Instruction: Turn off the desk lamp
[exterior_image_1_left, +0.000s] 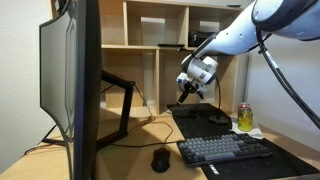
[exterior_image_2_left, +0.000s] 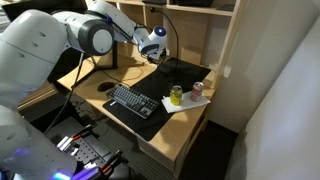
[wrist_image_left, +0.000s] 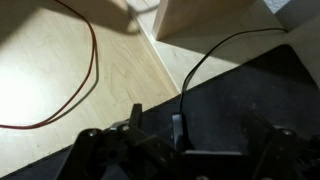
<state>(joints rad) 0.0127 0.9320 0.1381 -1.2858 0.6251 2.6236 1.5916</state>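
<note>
Gripper (exterior_image_1_left: 183, 96) hangs over the back of the desk (exterior_image_1_left: 140, 135), fingers angled down toward 7 o'clock. The jaws are spread apart w/ nothing clamped btwn them. It shows again in an exterior view (exterior_image_2_left: 150, 52), below the white wrist. Desk lamp (exterior_image_2_left: 163, 14): thin black stem curving up just beside the gripper at approx 3 o'clock. Can't tell if they touch. Its foot is visible on the black mat (exterior_image_2_left: 190, 72) and the head is too small to make out. Shelf unit (exterior_image_2_left: 195, 20) rises behind it at 12 o'clock. Keyboard (exterior_image_1_left: 225, 150) lies on the mat at 5 o'clock from the gripper, well apart. Mouse (exterior_image_1_left: 160, 158) sits at the keyboard's 9 o'clock. Yellow-green can (exterior_image_2_left: 176, 95) and red can (exterior_image_2_left: 197, 88) stand side by side on white paper, off the keyboard's far end. Big monitor (exterior_image_1_left: 70, 85) fills the 9 o'clock side, w/ the angular black monitor arm (exterior_image_1_left: 118, 100) next to it. Wrist view is dim: gripper body is dark along 6 o'clock, light wood above it, mat corner at 2 o'clock. Red cord (wrist_image_left: 90, 60) loops at 9–10 o'clock. A thin black line (wrist_image_left: 230, 45) arcs toward 2 o'clock, stem or cord, can't tell.
</note>
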